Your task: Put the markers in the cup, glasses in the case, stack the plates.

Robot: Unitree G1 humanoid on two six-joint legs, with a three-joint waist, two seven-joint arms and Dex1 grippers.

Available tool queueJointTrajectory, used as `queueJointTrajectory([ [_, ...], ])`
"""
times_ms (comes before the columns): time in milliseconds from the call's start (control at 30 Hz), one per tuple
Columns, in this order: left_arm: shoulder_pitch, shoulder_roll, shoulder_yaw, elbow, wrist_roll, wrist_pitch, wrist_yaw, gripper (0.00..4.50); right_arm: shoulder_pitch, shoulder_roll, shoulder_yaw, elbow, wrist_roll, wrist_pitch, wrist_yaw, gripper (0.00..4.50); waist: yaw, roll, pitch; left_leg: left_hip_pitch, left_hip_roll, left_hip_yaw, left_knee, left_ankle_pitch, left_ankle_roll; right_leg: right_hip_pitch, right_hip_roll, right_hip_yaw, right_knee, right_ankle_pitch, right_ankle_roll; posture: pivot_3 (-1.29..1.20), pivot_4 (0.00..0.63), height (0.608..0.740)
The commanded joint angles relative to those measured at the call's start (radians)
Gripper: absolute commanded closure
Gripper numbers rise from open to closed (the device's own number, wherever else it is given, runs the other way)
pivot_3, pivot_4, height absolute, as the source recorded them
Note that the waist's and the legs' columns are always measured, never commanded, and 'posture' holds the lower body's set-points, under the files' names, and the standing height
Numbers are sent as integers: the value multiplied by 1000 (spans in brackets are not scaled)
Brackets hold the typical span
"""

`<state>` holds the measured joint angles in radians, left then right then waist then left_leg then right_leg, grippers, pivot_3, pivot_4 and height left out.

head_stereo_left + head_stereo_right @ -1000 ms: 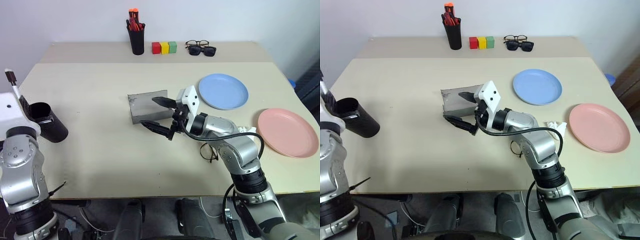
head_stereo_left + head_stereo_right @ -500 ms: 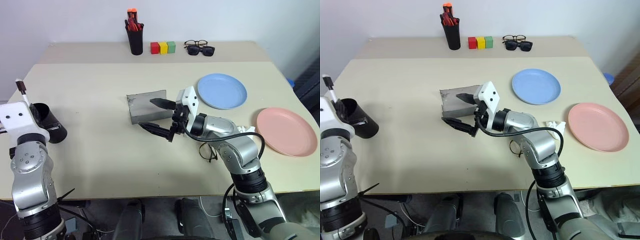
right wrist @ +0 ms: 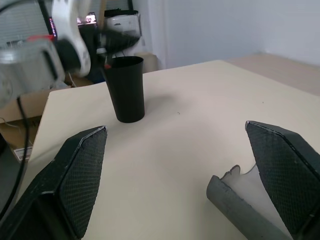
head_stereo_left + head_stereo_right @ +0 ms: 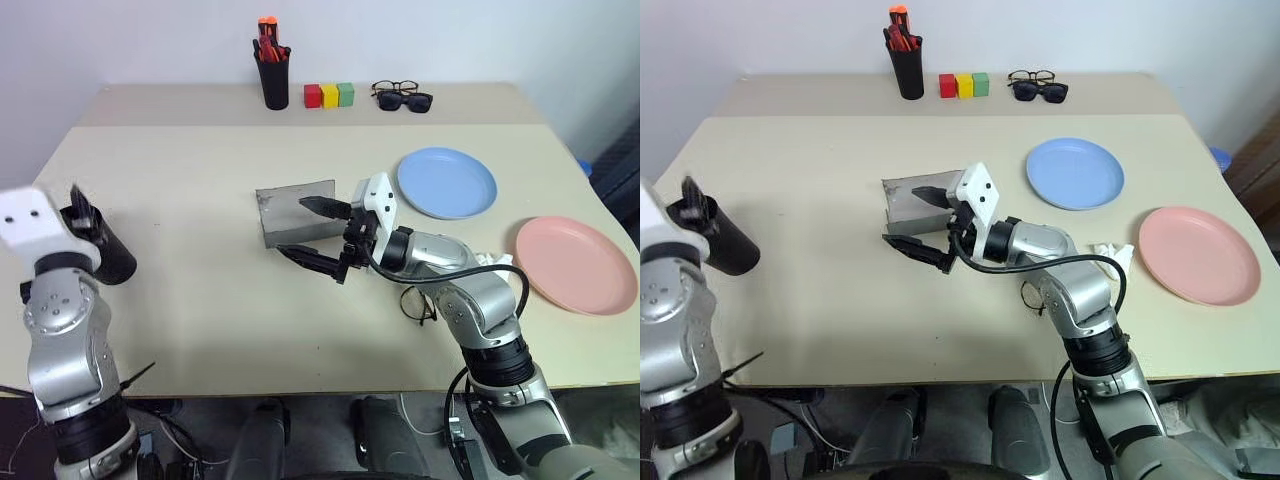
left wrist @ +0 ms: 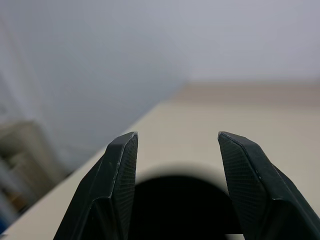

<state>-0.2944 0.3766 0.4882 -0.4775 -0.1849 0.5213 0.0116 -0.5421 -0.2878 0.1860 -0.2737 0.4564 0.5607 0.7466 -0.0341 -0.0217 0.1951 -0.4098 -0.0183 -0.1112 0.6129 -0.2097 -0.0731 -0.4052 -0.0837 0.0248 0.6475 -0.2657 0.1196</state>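
The wide black cup (image 4: 103,257) stands at the table's left edge. My left gripper (image 4: 77,201) hovers just above its mouth, open, with nothing between its fingers; the left wrist view looks past them into the dark cup (image 5: 180,205). The markers are hidden. My right gripper (image 4: 292,225) hangs open mid-table, pointing left, right in front of the grey case (image 4: 278,212). The wire-frame glasses (image 4: 417,304) lie partly under my right forearm. Of the plates, the light blue one (image 4: 447,182) and the pink one (image 4: 575,264) lie apart on the right.
At the back stand a narrow black pen cup (image 4: 272,78) with red-orange pens, three coloured blocks (image 4: 328,95), and black sunglasses with dark spectacles (image 4: 402,98). A crumpled white thing (image 4: 490,259) lies between my right arm and the pink plate.
My left gripper has opened and moved up and to the right over the cup. The white marker that stuck up from it is gone from sight. The right arm has kept still.
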Motion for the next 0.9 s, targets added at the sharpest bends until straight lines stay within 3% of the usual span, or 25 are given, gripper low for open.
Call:
queueJointTrajectory([
  [33,-69,106,-171,-46,-142,166,-226,581,-31,-15,-29,-35,12,-6,2,0,3,0,0,0,0,0,0,0,0,0,0,0,0,0,0,0,150,740],
  [67,-78,151,-232,-33,-152,210,-284,59,-34,-22,-31,-34,9,-7,2,0,1,1,0,0,0,0,0,0,0,0,0,0,0,0,0,0,150,740],
  [133,-124,235,-397,62,-145,249,-437,22,-46,-49,-47,-28,-5,-9,0,0,-6,1,0,0,0,0,0,0,0,0,0,0,0,0,0,0,150,740],
  [200,-226,255,-523,218,-150,287,-559,22,-51,-83,-57,-34,-16,-3,-2,0,-6,2,1,1,0,0,-1,0,1,0,1,0,0,0,0,0,150,740],
  [333,-416,228,-666,543,-109,218,-746,22,-2,-178,-68,-90,-24,0,27,0,-9,2,1,0,0,0,-1,-1,1,-1,1,0,0,0,0,0,150,740],
  [533,-595,174,-831,851,-4,45,-989,22,109,-253,-109,-209,-15,39,-17,0,-8,1,1,-1,0,0,0,-1,3,-2,1,0,0,-1,0,0,150,740],
  [633,-643,146,-867,958,59,-36,-1029,833,171,-271,-146,-266,-15,75,-63,0,-8,1,1,-1,0,1,0,-2,3,-1,0,0,0,-1,0,0,150,740],
  [867,-658,116,-886,1027,132,-161,-1120,4230,308,-338,-249,-374,43,282,-150,0,-3,1,1,-2,0,1,0,-2,3,-1,0,0,0,-1,0,0,150,740],
  [900,-642,127,-902,1009,151,-225,-1149,4431,350,-370,-268,-391,28,312,-161,0,-2,1,1,-2,0,1,1,-2,3,-1,0,0,0,-1,0,0,150,740],
])
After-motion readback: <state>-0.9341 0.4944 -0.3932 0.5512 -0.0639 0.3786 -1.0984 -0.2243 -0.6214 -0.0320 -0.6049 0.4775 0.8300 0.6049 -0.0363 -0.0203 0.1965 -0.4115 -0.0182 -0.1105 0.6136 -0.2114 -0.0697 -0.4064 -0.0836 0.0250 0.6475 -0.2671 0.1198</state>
